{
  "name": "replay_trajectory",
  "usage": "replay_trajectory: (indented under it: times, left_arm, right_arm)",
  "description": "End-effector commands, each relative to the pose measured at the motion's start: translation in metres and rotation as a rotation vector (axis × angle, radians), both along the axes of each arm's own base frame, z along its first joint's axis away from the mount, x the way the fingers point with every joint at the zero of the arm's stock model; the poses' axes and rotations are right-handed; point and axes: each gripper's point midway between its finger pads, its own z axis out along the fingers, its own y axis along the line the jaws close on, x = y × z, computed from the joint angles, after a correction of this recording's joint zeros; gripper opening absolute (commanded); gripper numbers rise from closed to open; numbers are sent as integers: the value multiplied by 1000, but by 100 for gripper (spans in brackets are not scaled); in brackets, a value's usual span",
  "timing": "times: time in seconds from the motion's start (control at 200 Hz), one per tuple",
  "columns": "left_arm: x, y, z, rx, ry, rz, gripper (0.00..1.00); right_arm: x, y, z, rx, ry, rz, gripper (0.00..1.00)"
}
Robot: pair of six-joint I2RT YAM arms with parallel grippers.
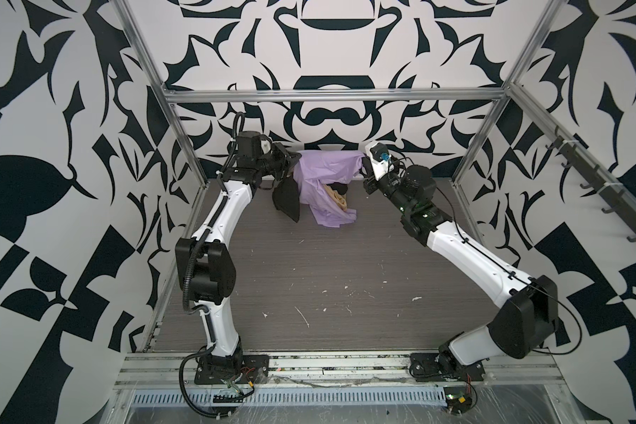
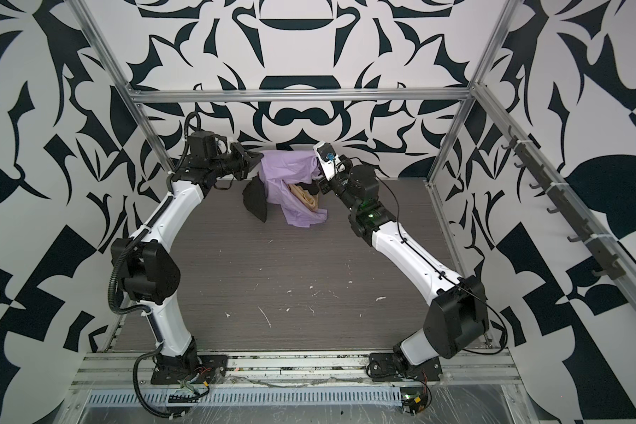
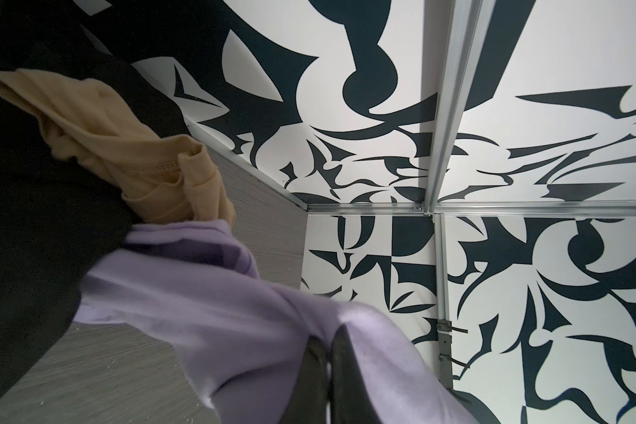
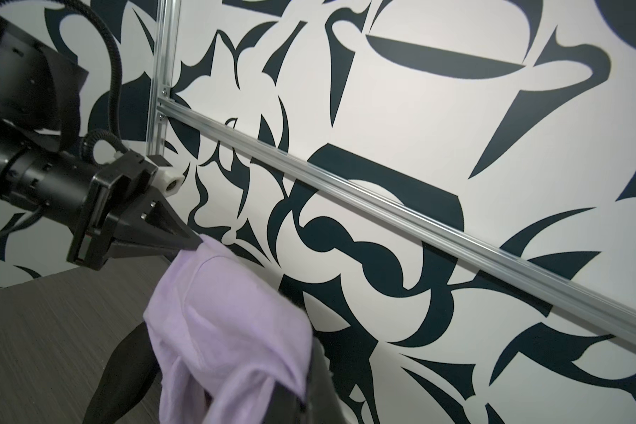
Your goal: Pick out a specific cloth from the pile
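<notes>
The lilac cloth hangs stretched between my two grippers at the back of the table, its lower end trailing on the tabletop. My left gripper is shut on one upper corner. My right gripper is shut on the other. The rest of the pile hangs tangled with the cloth. A black garment dangles under the left gripper. A tan-orange garment sits in the lilac folds.
The patterned back wall stands right behind the cloth. Aluminium frame posts rise at the back corners, with a crossbar between them. A rail of hooks runs along the right wall. The grey woodgrain table stretches forward.
</notes>
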Motion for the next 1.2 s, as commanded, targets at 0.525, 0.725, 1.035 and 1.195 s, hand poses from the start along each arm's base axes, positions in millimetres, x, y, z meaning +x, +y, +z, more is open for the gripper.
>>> replay_trajectory:
  times: [0.525, 0.725, 1.035, 1.195]
  left_arm:
    - [7, 2, 100, -94, -223, 18, 0]
    - [3, 0, 116, -111, -245, 10, 0]
    - [-21, -8, 158, -131, -332, -8, 0]
    - [-34, -9, 179, -137, -377, -8, 0]
  right_arm:
    - [-32, -23, 108, 121, -129, -49, 0]
    - [-36, -25, 120, 133, -146, -50, 0]
    - [-38, -33, 129, 133, -147, -84, 0]
    - [-41, -39, 134, 138, -158, -109, 0]
